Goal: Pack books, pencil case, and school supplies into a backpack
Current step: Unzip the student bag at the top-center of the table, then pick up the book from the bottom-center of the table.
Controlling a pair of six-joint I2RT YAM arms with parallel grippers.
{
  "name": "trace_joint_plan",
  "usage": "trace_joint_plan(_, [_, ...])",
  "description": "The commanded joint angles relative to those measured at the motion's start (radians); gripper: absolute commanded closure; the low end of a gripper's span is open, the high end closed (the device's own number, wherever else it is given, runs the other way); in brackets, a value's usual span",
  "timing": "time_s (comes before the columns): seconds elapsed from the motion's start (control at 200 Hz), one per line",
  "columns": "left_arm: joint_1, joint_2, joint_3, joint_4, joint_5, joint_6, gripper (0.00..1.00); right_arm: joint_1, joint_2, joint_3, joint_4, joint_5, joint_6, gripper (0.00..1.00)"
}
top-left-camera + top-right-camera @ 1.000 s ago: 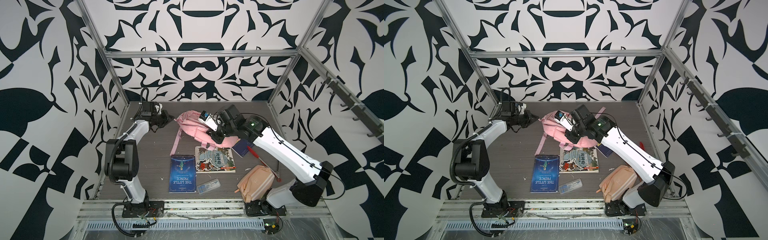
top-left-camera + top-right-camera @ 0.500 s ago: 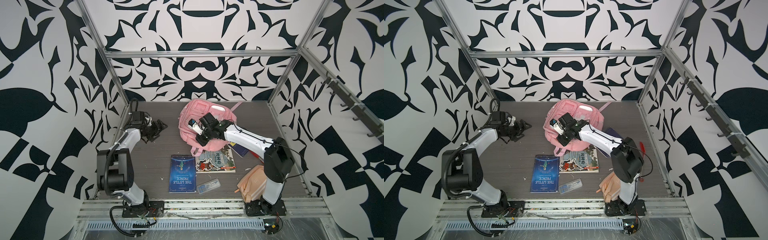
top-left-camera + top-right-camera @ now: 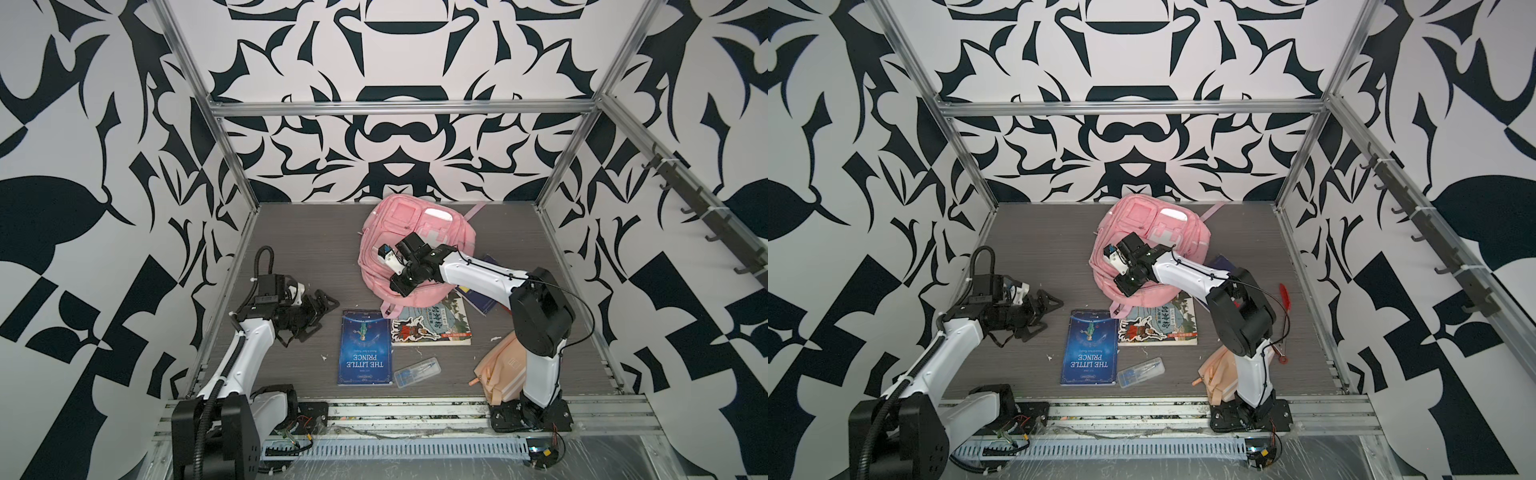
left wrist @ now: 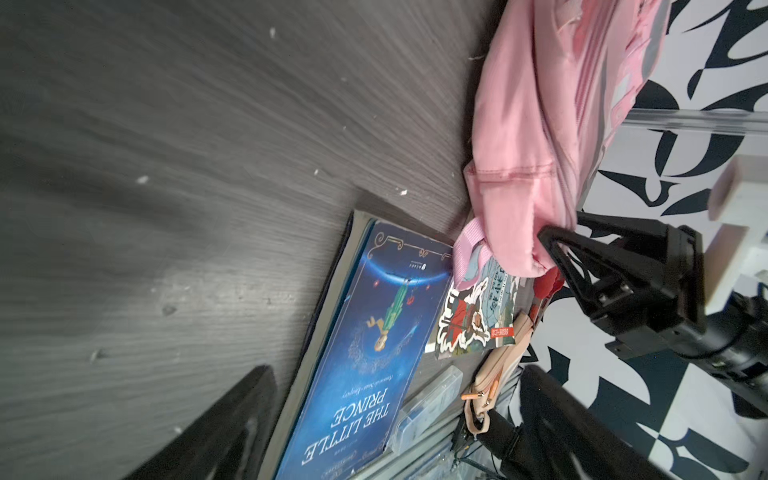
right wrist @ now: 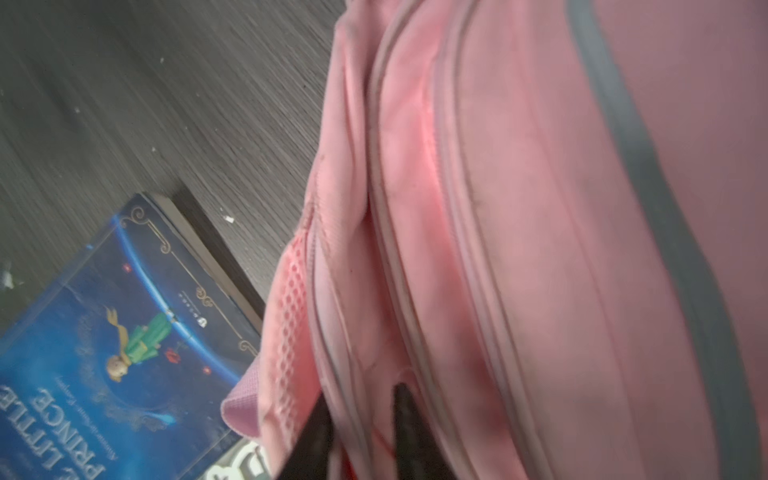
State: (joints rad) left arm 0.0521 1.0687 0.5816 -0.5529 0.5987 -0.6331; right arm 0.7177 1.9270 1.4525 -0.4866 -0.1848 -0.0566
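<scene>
We see white walls (image 3: 415,62) with bold black swirls, framed by aluminium rails (image 3: 399,107), a dark grey wood-grain floor (image 3: 299,249), and hooks (image 3: 698,193) along one side.

backpack (image 3: 415,232) went from bunched up between both grippers to lying spread on the table (image 3: 299,249). left gripper (image 3: 322,313) let go, opened wide and pulled back beside the blue book (image 3: 365,353). right gripper (image 3: 398,286) dropped low and its jaws eased apart on the fabric.

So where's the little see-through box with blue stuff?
In both top views the clear box lies near the front edge of the table, just beside the blue Little Prince book, between it and the peach pencil case on the right.
</scene>
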Motion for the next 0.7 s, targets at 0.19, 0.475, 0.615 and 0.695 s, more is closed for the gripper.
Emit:
trace_joint_plan(0.19, [-0.008, -0.014, 0.039, -0.094, 0.018, -0.011, 0.04, 0.005, -0.015, 0.233, -0.116, 0.087, -0.016, 0.35])
trace_joint_plan(0.475, [-0.195, -0.043, -0.025, -0.194, -0.102, -0.138, 0.04, 0.032, 0.144, 0.387, -0.164, 0.166, -0.003, 0.38])
trace_joint_plan(0.615, [-0.288, -0.133, -0.073, -0.255, -0.2, -0.212, 0.06, 0.056, 0.174, 0.408, -0.174, 0.167, -0.011, 0.4])
trace_joint_plan(0.695, [-0.293, -0.166, -0.109, -0.295, -0.245, -0.228, 0.09, 0.058, 0.174, 0.402, -0.175, 0.167, -0.007, 0.4])
